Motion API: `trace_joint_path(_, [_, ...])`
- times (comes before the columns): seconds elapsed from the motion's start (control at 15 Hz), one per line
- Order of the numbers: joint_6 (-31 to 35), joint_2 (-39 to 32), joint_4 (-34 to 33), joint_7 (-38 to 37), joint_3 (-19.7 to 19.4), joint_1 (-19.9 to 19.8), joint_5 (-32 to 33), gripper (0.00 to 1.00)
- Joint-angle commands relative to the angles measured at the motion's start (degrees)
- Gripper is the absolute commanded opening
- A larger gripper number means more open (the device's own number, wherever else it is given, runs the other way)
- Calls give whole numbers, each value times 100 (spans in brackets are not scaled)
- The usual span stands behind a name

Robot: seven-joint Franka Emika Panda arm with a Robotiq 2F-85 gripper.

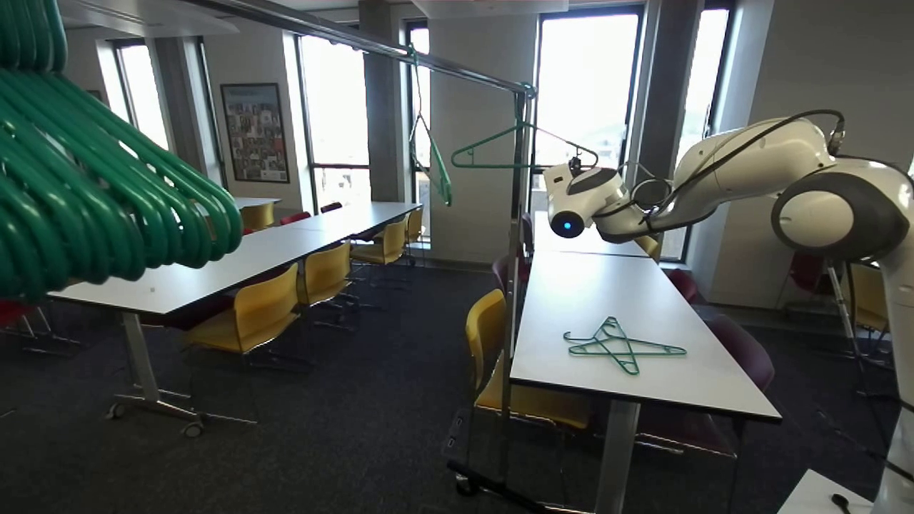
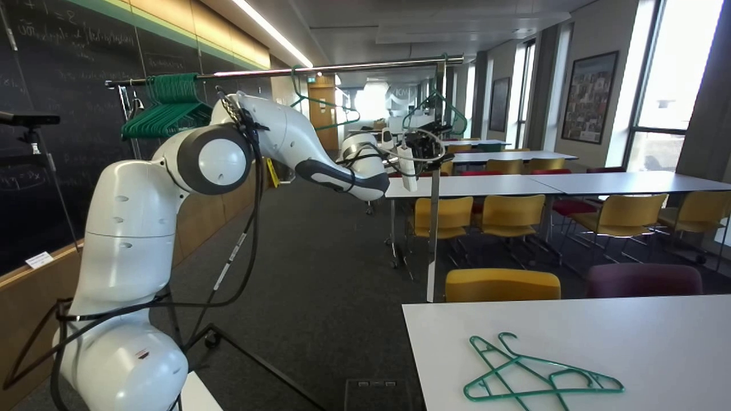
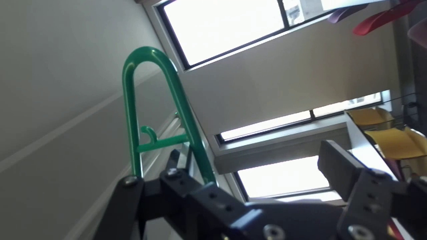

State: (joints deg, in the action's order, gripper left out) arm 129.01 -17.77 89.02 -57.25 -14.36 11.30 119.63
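Green hanger [image 3: 163,143] hangs near wide-apart jaws, on the rail [image 1: 464,69] beside the rack post [image 2: 434,228].

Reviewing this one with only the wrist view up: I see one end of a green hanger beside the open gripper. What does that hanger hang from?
Observer: That hanger hangs from a metal rail, close to one end of it.
Operator: What is toward the rail's other end?
Observer: A tightly packed bunch of green hangers, as both exterior views show.
Operator: Are any hangers off the rail?
Observer: Yes, two green hangers lie crossed over each other on a white table.
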Motion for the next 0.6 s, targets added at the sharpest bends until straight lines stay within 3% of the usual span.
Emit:
trace_joint_path(0.0, [-849,588,1235,-1018,612,-435,931,100])
trace_joint_path(0.27, [-1552,828,1852,-1694,988,-649,1571,100])
trace_joint_path(0.53, [-2217,943,2368,-2382,1121,-834,1760,100])
